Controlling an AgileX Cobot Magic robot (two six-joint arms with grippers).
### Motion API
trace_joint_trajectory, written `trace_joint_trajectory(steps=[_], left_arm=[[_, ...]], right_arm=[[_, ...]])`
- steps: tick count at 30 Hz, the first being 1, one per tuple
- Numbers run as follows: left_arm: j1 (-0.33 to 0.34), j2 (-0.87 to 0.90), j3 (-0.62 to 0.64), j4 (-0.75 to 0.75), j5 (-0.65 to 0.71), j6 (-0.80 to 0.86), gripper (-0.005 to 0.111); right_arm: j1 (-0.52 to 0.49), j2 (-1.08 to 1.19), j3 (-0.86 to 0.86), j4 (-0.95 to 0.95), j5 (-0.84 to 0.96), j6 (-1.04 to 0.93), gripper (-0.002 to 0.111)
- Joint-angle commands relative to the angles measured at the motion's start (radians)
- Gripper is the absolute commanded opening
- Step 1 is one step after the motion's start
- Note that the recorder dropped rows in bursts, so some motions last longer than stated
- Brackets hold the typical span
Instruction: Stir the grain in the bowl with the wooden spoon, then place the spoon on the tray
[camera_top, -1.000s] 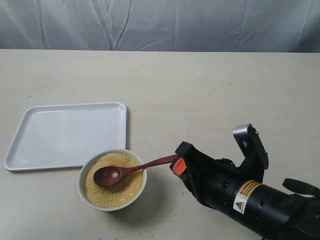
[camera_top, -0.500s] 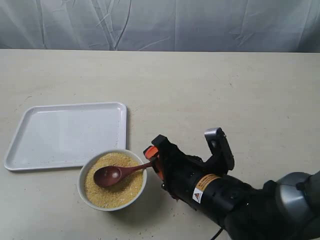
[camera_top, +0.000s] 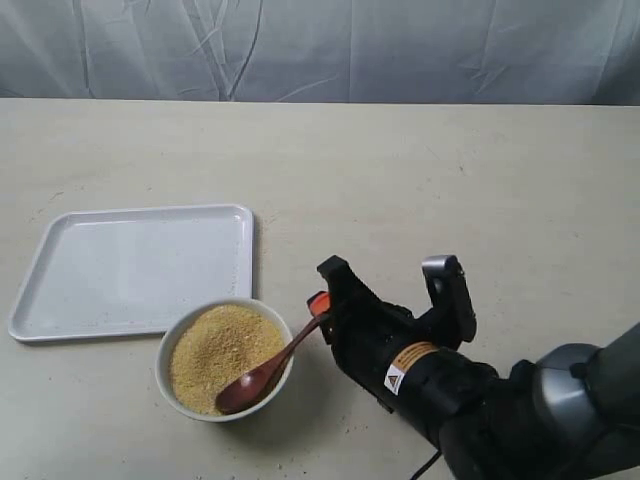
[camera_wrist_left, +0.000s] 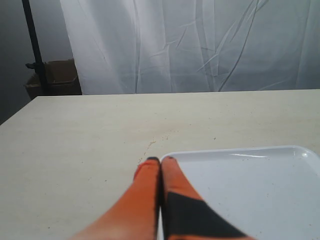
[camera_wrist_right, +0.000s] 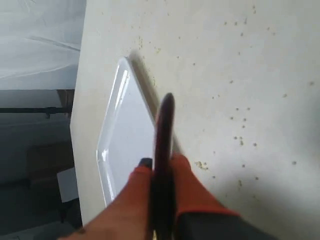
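A small white bowl of golden grain stands just in front of the white tray. The dark wooden spoon lies slanted in the bowl, its round end at the near right rim and its handle rising to the right. My right gripper is shut on that handle just right of the bowl. In the right wrist view the fingers clamp the dark spoon handle, with the tray beyond. My left gripper is shut and empty, held high, with the tray below and to the right in its wrist view.
The beige table stretches bare behind and to the right of the tray. Loose grains are scattered on the tabletop near the right gripper. A grey curtain hangs behind the table's far edge.
The right gripper moved left to the bowl's side. The spoon's round end swept from the left middle of the grain to the bowl's near right rim.
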Motion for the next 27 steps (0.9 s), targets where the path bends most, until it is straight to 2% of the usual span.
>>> trace_joint_trajectory(steps=[1,7,11,19,27], left_arm=[[0.001,-0.005,0.005,-0.003,-0.005,-0.003,0.000],[0.001,-0.005,0.005,-0.003,-0.005,-0.003,0.000],[0.001,-0.005,0.005,-0.003,-0.005,-0.003,0.000],[0.001,-0.005,0.005,-0.003,-0.005,-0.003,0.000],[0.001,-0.005,0.005,-0.003,-0.005,-0.003,0.000]], right_arm=[[0.004,0.002,0.005,0.031,0.007,-0.009,-0.001],[0.005,-0.028,0.005,0.029,-0.096,-0.009,-0.001],[0.019,-0.063,0.005,0.019,-0.275,-0.099,-0.001],[0.022,-0.171,-0.024,-0.105,-0.299,-0.785,-0.001],[0.022,-0.164,-0.178,-0.103,-0.002,-1.218,-0.001]])
